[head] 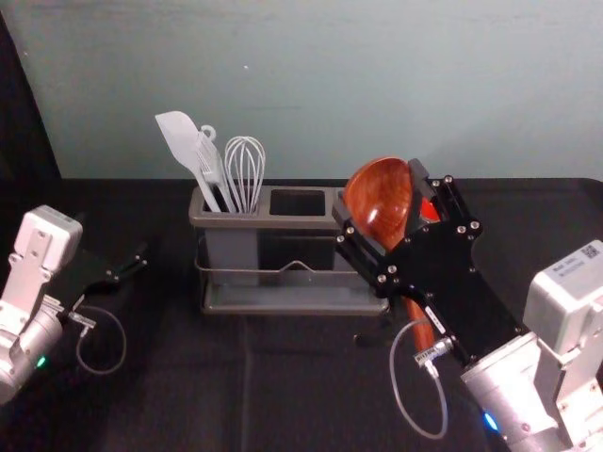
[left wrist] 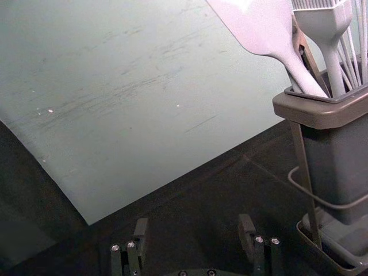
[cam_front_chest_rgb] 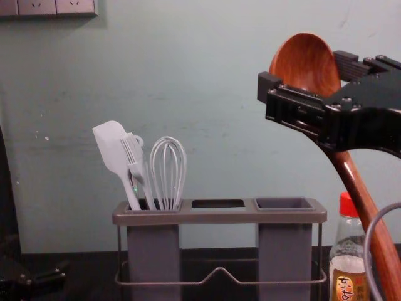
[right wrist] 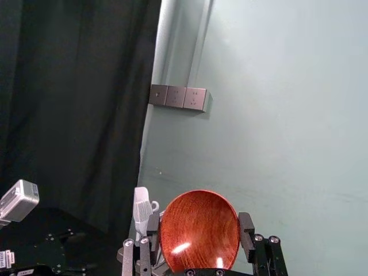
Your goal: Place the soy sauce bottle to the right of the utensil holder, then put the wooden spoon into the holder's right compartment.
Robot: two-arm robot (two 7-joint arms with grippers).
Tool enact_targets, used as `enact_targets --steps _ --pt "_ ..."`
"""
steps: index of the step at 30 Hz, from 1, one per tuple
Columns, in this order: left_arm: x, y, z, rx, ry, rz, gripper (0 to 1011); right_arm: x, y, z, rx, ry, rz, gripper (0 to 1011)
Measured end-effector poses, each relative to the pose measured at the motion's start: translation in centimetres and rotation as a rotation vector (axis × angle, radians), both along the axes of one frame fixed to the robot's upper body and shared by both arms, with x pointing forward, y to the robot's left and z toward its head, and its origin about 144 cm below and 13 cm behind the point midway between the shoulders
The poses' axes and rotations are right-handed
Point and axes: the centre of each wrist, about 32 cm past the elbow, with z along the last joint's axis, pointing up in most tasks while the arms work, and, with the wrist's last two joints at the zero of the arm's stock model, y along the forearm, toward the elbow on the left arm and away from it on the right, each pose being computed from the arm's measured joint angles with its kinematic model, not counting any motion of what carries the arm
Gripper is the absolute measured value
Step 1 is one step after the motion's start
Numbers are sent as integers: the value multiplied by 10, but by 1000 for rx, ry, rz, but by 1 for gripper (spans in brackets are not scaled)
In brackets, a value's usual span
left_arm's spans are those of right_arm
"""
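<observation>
Well apart from the idle, spread left claw (left wrist: 192, 225), the right claw (cam_front_chest_rgb: 307, 74) clamps the wooden spoon (cam_front_chest_rgb: 354, 185) by its bowl, and lowering it this slanted could topple the soy sauce bottle (cam_front_chest_rgb: 348, 263) below.

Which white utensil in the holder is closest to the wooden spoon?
The whisk, with its looped wires; the spatula and brush stand farther left.

place: robot lab kinda setup, tbh | utensil holder (head: 283, 222) on a black-draped table (head: 188, 386), plain pale wall (head: 377, 75) behind it | black curtain (head: 19, 132) off to its left, sockets (cam_front_chest_rgb: 57, 6) up and left | left arm (head: 28, 330) and right arm (head: 518, 377) flanking it
</observation>
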Motion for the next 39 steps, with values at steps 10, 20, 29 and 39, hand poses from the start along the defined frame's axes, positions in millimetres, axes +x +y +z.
enact_targets --steps 10,20,29,39 --pt "0 0 0 0 0 0 1011 0 0 0 -2 3 2 837" --pt "0 0 0 0 0 0 1011 14 -10 11 -16 3 16 837" --pt "0 0 0 0 0 0 1012 53 -25 29 -13 17 103 837" --pt "0 0 0 0 0 0 1012 119 -32 39 51 -12 202 837"
